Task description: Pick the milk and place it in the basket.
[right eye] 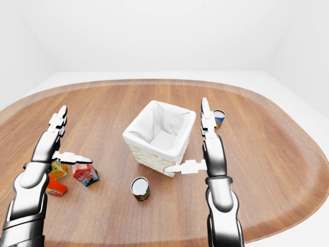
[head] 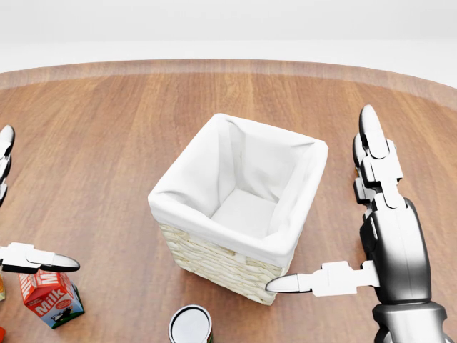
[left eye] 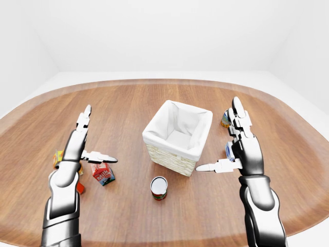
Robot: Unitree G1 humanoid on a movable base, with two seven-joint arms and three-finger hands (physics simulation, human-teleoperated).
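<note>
Wooden oval table (left eye: 154, 221), white room

table (left eye: 128, 103): big rounded wood top, everything sits right on it
basket (head: 214, 259): wicker with a white liner, middle of the table, just left of the right hand's thumb tip (head: 277, 286)
milk (head: 51, 300): red carton, right under the left hand's thumb (head: 43, 260)
can (right eye: 140, 188): upright, below the basket, between both thumbs
small can (right eye: 219, 118): just right of the right fingertips (right eye: 205, 104)
orange and yellow stuff (right eye: 55, 178): left of the milk, beneath the left hand
</note>
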